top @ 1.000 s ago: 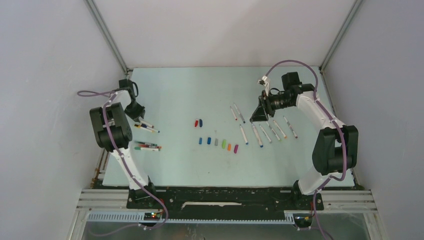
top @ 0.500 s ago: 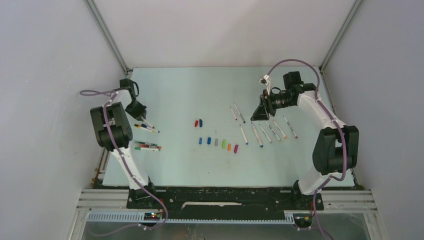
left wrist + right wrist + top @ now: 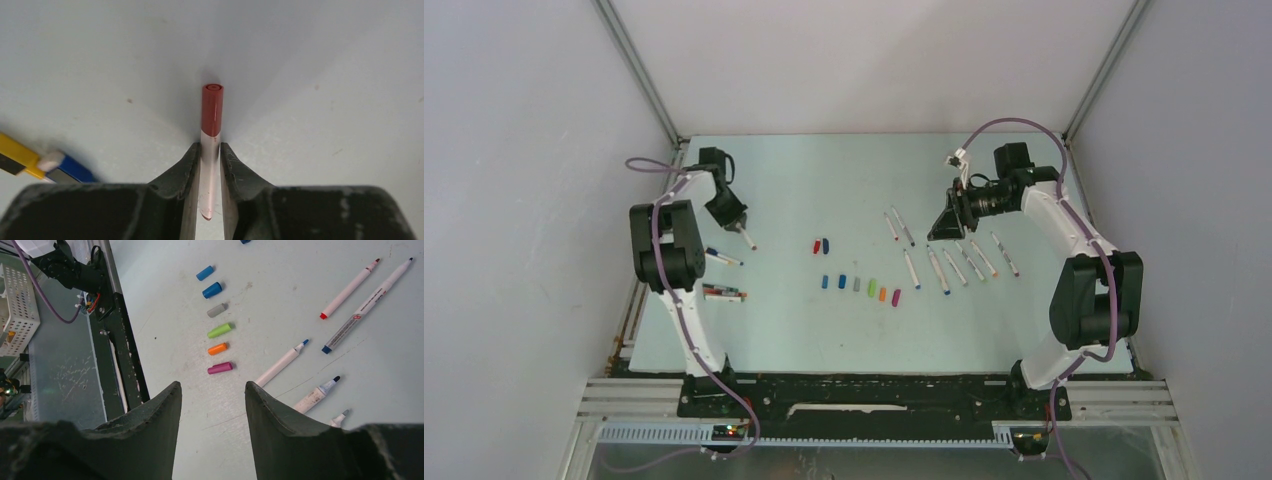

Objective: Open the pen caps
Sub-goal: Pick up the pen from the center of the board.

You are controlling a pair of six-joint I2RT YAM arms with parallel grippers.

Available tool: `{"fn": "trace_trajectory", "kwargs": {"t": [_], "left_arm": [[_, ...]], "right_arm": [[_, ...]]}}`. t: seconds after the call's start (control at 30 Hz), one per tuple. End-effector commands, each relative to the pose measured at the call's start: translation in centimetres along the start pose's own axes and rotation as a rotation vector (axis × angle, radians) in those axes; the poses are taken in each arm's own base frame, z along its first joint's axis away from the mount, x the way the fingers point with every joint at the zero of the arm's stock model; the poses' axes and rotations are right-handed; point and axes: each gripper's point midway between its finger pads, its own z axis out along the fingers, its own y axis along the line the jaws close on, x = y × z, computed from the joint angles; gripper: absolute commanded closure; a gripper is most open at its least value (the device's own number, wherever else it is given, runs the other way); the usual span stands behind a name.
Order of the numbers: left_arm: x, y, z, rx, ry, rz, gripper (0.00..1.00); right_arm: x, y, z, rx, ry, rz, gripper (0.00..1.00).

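because a cap has to be pulled off along the barrel, the left fingers (image 3: 182,170) are clamped on the white barrel of a pen (image 3: 210,167), leaving its red cap (image 3: 212,107) jutting free past their tips. the right fingers (image 3: 280,430) hang apart and empty over the uncapped pens (image 3: 949,262), likely ready to take that cap. loose caps (image 3: 859,287) lie in a row at the middle of the worktop (image 3: 824,180); more capped pens (image 3: 721,292) wait near its left edge.

White pen (image 3: 209,170), dark red cap (image 3: 212,110); blue cap (image 3: 212,290); grey cap (image 3: 217,310); green cap (image 3: 220,330); orange cap (image 3: 217,348); magenta cap (image 3: 220,368); black fingers (image 3: 185,175).
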Motion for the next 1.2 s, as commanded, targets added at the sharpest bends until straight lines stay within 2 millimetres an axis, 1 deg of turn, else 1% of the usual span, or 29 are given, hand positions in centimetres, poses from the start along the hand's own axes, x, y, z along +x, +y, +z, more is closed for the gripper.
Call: {"fn": "trace_trajectory", "kwargs": {"t": [0.0,0.1,0.33,0.43,0.63,0.8,0.9,1.0,1.07,1.1,1.17], "left_arm": [[0.8,-1.2,-1.1,-0.017,-0.011,0.093,0.76],[1.9,-1.1,-1.4,-0.032,-0.005,0.116,0.7],[2.8,-0.5,-1.6,-0.05,0.014,0.144,0.7],[2.9,-0.6,-1.6,-0.052,0.029,0.157,0.71],[2.8,-0.8,-1.6,-0.046,0.038,0.175,0.81],[2.7,-0.9,-1.6,-0.037,0.026,0.181,0.92],[2.9,-1.1,-1.8,-0.012,0.017,0.191,0.95],[3.5,-1.4,-2.6,0.012,0.005,0.221,0.95],[3.9,-1.2,-3.0,0.023,0.003,0.233,0.95],[5.0,-1.9,-3.2,0.037,0.009,0.263,0.95],[6.1,-2.1,-3.7,0.052,0.017,0.282,0.95]], "right_arm": [[-1.5,0.4,-0.6,-0.013,-0.03,-0.047,0.48],[-1.5,0.4,-0.6,-0.012,-0.032,-0.05,0.48],[-1.6,0.6,-0.7,-0.015,-0.036,-0.05,0.47],[-1.7,0.6,-0.8,-0.016,-0.039,-0.051,0.47],[-1.9,0.6,-1.0,-0.015,-0.046,-0.052,0.47],[-1.9,0.7,-1.0,-0.019,-0.048,-0.052,0.47],[-1.8,0.9,-1.0,-0.027,-0.049,-0.047,0.47],[-1.7,1.6,-0.9,-0.066,-0.052,-0.056,0.47],[-1.6,2.3,-0.7,-0.09,-0.045,-0.071,0.46],[-1.6,2.7,-0.5,-0.101,-0.041,-0.081,0.46],[-1.5,3.3,0.0,-0.119,-0.026,-0.104,0.46]]}}
